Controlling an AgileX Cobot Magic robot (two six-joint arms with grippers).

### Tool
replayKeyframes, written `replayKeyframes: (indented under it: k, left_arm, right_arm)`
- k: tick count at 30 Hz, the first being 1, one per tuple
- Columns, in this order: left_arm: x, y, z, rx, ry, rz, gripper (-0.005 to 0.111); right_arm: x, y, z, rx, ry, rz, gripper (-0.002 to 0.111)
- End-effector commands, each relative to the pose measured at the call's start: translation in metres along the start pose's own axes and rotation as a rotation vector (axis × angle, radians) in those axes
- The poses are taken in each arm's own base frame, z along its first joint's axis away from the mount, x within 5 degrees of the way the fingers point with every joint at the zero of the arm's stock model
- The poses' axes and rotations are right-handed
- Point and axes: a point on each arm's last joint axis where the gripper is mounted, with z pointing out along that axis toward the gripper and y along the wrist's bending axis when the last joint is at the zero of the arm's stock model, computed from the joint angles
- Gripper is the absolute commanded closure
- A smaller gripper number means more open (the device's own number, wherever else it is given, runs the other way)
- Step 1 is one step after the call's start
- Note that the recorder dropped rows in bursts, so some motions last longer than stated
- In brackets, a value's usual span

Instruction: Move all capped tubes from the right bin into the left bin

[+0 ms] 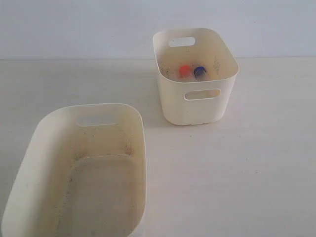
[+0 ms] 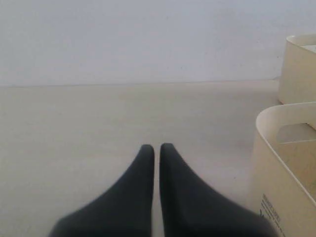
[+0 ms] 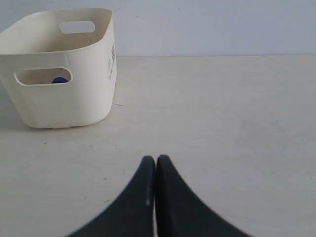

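Finding the capped tubes (image 1: 184, 72) inside the right bin (image 1: 197, 111), low against its far wall, with only two showing. Noting an orange-red cap (image 1: 183, 70) and a dark blue cap (image 1: 199, 71) sitting just beside each other, the blue at 3 o'clock of the orange-red. Not being able to tell whether further tubes are lying lower, the near wall hiding the floor. Sighting the dark blue cap again in the right wrist view, through the handle slot (image 3: 43, 76) in the wall facing that camera.

Placing the right bin at about 1 o'clock in the exterior view, standing upright on the pale table (image 1: 247, 163), close to the wall (image 1: 74, 24). Placing the left bin (image 1: 106, 138) at about 7 o'clock, well apart from the right bin, cut off by the frame edge, carrying dark specks on its inner walls.

Recording the left gripper (image 2: 156, 148) poised over the table, its dark fingers (image 2: 133, 197) drawn nearly together with a thin slit between, gripping nothing; seeing the left bin's outer wall just beside it and the right bin farther off.

Recording the right gripper (image 3: 155, 160) with fingers pressed tip to tip, gripping nothing, pointing across the table, well apart from the right bin.
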Motion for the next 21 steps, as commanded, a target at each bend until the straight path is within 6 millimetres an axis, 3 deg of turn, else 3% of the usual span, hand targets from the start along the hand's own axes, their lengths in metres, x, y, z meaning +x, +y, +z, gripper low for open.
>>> replayKeyframes:
  k: [1, 12, 21]
  left_arm:
    - [-0.001, 0.000, 0.000, -0.002, -0.008, -0.007, 0.102]
    - [-0.001, 0.000, 0.000, -0.002, -0.008, -0.007, 0.102]
    - [-0.001, 0.000, 0.000, -0.002, -0.008, -0.007, 0.102]
  right_arm:
    - [-0.001, -0.001, 0.000, 0.009, -0.011, -0.009, 0.109]
    - [-0.004, 0.000, -0.001, 0.009, -0.042, -0.010, 0.109]
    - [-0.040, 0.001, -0.010, -0.003, -0.461, -0.011, 0.109]
